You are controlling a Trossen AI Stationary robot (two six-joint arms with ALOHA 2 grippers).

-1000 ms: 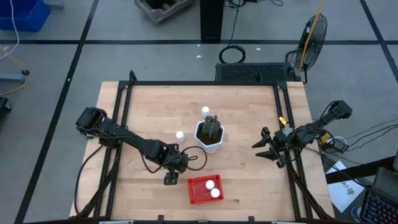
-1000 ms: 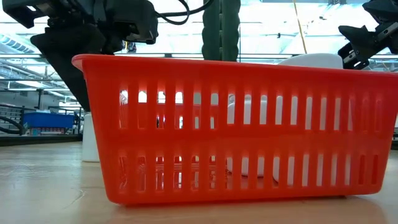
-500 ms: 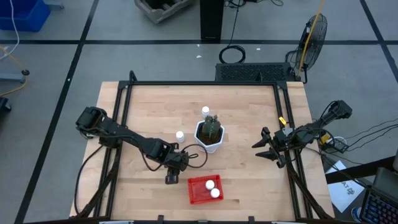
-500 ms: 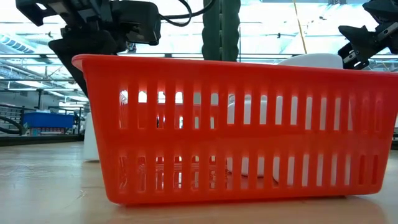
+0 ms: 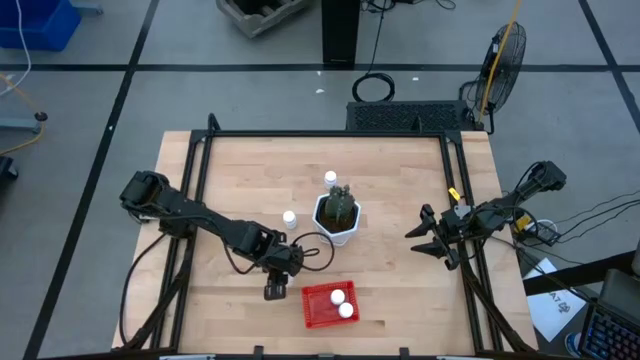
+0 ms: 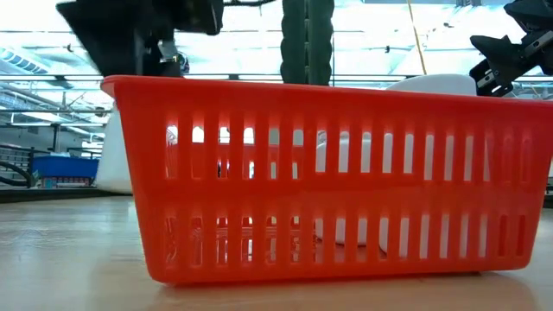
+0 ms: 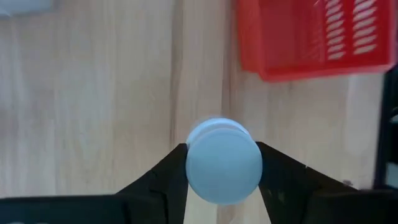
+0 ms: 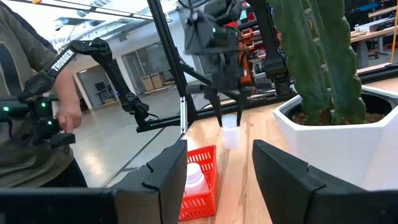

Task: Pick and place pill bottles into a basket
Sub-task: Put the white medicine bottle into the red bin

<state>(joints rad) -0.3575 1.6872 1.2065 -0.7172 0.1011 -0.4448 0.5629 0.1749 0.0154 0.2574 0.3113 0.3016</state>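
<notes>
My left gripper (image 5: 273, 290) hangs just left of the red mesh basket (image 5: 330, 305) and is shut on a small white pill bottle (image 7: 224, 155), which also shows in the low view (image 6: 112, 160). Two pill bottles (image 5: 342, 303) lie in the basket. Two more stand on their bases on the table: one (image 5: 289, 217) left of the white pot (image 5: 338, 222), one (image 5: 330, 178) behind it. My right gripper (image 5: 430, 240) waits open and empty at the table's right edge. My left gripper pinches the pill bottle between its two fingers (image 7: 174, 171), one on each side, just below the round cap (image 7: 224, 163). The fingers come from above, pointing down. The bottle hangs upright below them (image 8: 231, 134), clear of the table.
The white hexagonal pot with a green cactus (image 8: 317, 56) stands at mid-table, behind the basket. A black frame rail (image 5: 470, 270) runs along the table's right side by my right gripper. A person (image 8: 31, 93) stands beyond the table with hand controllers.
My left gripper has gone up with the pill bottle. The bottle stood on the table beside the basket a second ago and now hangs clear of the wood, still upright.
</notes>
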